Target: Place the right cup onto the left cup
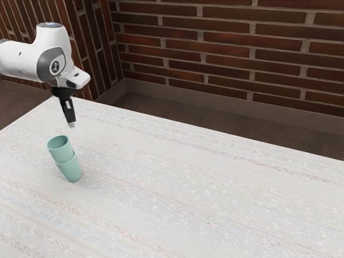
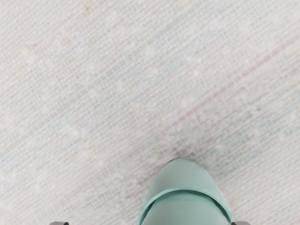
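One claw (image 1: 71,125), wide open, hangs above one upper cup (image 1: 61,152), which sits nested in one lower cup (image 1: 71,171). Handling note: I should lift straight up, slowly, brushing neither cup.

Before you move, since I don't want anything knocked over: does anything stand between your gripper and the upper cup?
Nothing visible does: I see just air between my gripper and the upper cup, which already sits in the lower cup.
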Controlling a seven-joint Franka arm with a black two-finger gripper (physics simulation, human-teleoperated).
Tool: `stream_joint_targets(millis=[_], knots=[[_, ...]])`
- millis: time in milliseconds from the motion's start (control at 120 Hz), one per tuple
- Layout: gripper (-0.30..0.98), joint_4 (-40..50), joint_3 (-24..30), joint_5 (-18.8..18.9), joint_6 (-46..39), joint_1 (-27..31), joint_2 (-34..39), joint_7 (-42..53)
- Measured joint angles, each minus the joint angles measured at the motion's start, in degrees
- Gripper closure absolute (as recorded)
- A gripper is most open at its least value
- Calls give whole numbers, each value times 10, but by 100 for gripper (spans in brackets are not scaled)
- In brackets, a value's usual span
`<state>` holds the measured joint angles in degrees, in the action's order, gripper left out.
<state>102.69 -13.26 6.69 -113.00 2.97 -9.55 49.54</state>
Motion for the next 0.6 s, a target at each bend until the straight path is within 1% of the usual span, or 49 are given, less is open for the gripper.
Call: stream_joint_targets(millis=[117,200,367,600], knots=[[14,-67,-1,-15,48,-52,0,2],[9,-106,-2,-18,85,-69,3,3],[4,-121,-3,-22,127,-75,13,4],[1,-121,-4,-23,149,-76,14,4]])
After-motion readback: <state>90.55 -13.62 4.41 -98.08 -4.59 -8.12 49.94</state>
